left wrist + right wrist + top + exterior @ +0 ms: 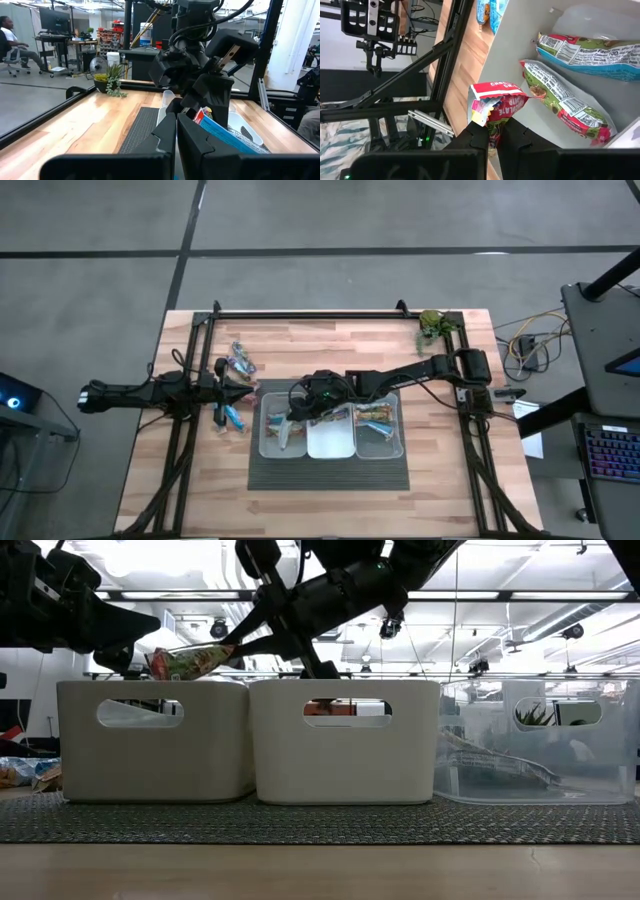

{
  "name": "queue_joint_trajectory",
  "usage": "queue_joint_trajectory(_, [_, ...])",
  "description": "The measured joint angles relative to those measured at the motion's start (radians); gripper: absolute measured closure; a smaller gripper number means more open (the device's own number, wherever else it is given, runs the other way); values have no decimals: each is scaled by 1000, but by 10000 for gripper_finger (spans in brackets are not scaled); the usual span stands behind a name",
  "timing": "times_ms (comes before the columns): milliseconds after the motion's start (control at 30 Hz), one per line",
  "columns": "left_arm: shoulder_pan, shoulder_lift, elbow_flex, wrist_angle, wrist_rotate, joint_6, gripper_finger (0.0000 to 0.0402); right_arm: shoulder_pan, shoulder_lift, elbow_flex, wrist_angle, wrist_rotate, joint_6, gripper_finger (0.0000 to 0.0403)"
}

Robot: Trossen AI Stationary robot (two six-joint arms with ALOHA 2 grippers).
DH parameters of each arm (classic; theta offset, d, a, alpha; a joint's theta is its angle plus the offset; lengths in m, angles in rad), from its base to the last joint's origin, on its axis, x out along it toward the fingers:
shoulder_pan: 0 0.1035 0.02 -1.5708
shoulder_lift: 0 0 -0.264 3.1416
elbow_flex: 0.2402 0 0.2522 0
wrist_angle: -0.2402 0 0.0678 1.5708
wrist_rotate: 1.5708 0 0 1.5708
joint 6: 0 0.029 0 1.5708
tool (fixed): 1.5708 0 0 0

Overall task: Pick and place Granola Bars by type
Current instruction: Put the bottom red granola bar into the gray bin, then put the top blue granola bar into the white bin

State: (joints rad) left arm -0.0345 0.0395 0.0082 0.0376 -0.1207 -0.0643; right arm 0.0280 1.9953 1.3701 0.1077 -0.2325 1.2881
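**benchwatcher:** So what's the right arm got? From overhead it's stretched across the wooden table [190,480] with the right gripper [297,412] over the left-most of the three bins [281,442] on the dark ribbed mat [330,473].

**tray_nerd:** Its wrist camera answers that. The right gripper [492,131] is pinched tight on a red-wrapped granola bar [496,106], gripping the lower end so the crimped top sticks out past the fingertips. It hangs above the bin's edge, not down inside. Two more bars are already lying in that bin: a green and red one [566,104] and a blue-edged one [592,51] beside it.

**benchwatcher:** Matches the table-level shot: the red bar [190,662] is up in the air above the rim of the left white bin [155,740], clear of it. The clear bin on the far right [540,745] has something flat in it, but I can't really make out which type through the plastic.

**tray_nerd:** And the left arm?

**benchwatcher:** The left gripper [240,391] sits off the mat's left side, over bare wood, fingers closed with nothing between them. Its wrist view shows the fingers [176,131] together, pointing at the other arm, with the blue side of the right gripper's bar beyond.

**tray_nerd:** There's still a loose bunch of bars [241,361] on the wood by the left gripper, plus a blue one [233,416] just below it. Little green plant [432,325] in the far right corner.
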Motion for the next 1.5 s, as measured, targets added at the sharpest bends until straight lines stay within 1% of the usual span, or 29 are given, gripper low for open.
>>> queue_joint_trajectory(167, [0, 0, 0, 0, 0, 0, 402, 0, 0, 0, -17, 17, 7, 389])
queue_joint_trajectory(233, [0, 0, 0, 0, 0, 0, 402, 0, 0, 0, -33, 23, 18, 383])
queue_joint_trajectory(633, [0, 0, 0, 0, 0, 0, 402, 0, 0, 0, -32, 26, 25, 282])
queue_joint_trajectory(800, [0, 0, 0, 0, 0, 0, 402, 0, 0, 0, -31, 26, 22, 260])
queue_joint_trajectory(967, [0, 0, 0, 0, 0, 0, 402, 0, 0, 0, -31, 26, 18, 251])
queue_joint_trajectory(1100, [0, 0, 0, 0, 0, 0, 402, 2, -2, 0, -30, 26, 5, 253])
queue_joint_trajectory(1200, [0, 0, 0, 0, 0, 0, 402, 6, -20, 3, -32, 26, -37, 268])
queue_joint_trajectory(1367, [0, 0, 0, 0, 0, 0, 402, 7, -77, 15, -26, 30, -117, 315])
queue_joint_trajectory(1500, [0, 1, 0, 0, 0, 0, 402, 6, -126, 15, -67, 51, -264, 360])
